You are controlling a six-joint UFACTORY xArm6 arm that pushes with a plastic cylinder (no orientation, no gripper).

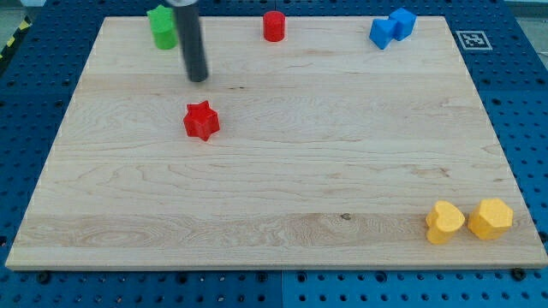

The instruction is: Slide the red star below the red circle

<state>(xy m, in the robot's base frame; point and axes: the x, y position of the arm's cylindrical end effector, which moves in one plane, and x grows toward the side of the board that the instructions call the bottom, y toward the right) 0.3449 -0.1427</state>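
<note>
step: approach | my tip (198, 79) bare (no jaws), above-left of red star (201, 120) | next: you push it right, under red circle (273, 26)

You see only the rod (193, 43) of the arm: a straight, smooth cylinder, dark grey to black, with a faint lengthwise sheen. Its width is uniform throughout. My tip (198, 79) ends blunt and rounded. No cables, screws or markings can be made out.

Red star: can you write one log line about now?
red star: left of red circle, lower | my tip: above star, apart
</note>
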